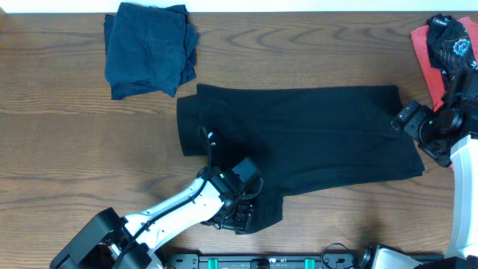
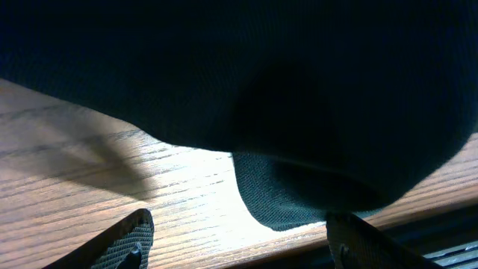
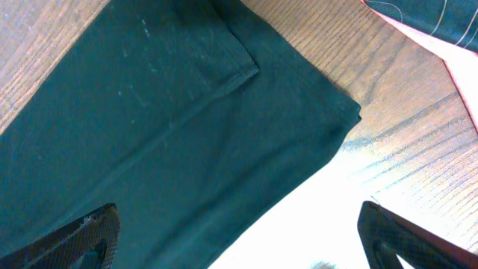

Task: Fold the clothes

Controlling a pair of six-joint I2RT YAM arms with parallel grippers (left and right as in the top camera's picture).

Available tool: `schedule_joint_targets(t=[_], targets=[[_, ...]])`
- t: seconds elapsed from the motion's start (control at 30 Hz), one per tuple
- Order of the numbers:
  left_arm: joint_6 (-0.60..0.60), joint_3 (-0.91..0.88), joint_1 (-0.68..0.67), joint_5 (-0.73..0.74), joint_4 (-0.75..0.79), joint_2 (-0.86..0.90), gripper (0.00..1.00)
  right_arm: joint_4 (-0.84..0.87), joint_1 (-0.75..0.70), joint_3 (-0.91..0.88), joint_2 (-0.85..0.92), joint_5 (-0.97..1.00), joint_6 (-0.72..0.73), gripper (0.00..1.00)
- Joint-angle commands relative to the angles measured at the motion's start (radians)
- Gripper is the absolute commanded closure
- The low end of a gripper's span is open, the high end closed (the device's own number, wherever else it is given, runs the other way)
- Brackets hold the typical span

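- Three lots of clothes on the wooden tabletop [image 1: 60,149]: 1 black T-shirt [image 1: 314,134], 1 navy pile [image 1: 149,48], 1 coral-red and black garment [image 1: 427,52].
- Black T-shirt: spread flat at centre, long side running 9 to 3 o'clock. 1 sleeve sticks out at approx. 7 o'clock, toward the near edge.
- Navy pile: folded, at 11 o'clock on the tabletop, almost touching the black T-shirt. No. of pieces in it: can't tell.
- Coral-red and black garment: at 2 o'clock, by the far right edge, partly cut off by the frame. Light print on its black part.
- 2 arms, 2 hands, both at the black T-shirt.
- Left hand [image 1: 240,213]: over the sleeve at 7 o'clock. In the wrist view its 2 fingers [image 2: 123,243] sit apart w/ nothing between them. Dark fabric fills the upper view, and 1 rounded edge lies on the wood just ahead. Touching or not: can't tell.
- Right hand [image 1: 413,119]: at the shirt's 3 o'clock edge. In the wrist view its 2 fingers [image 3: 78,239] are spread wide and hold nothing; 1 is over black fabric, 1 over bare wood. The shirt corner lies ahead between them, and coral cloth shows at 1 o'clock.
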Motion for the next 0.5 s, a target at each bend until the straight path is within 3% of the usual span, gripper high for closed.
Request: schedule_joint_targets(t=[0.0,0.2,0.47], targets=[[0.043,-0.008,-0.003,0.005,0.002,0.004,0.24,0.002,-0.003,-0.016,0.002,-0.003,-0.013,0.01],[0.042,-0.105,-0.002,0.081,0.146,0.004,0.25,0.023,-0.003,-0.034,0.002,-0.003,-0.013,0.01],[0.043,-0.124,-0.003,0.092,0.170,0.004,0.25,0.023,-0.003,-0.036,0.003,-0.003,-0.013,0.01]])
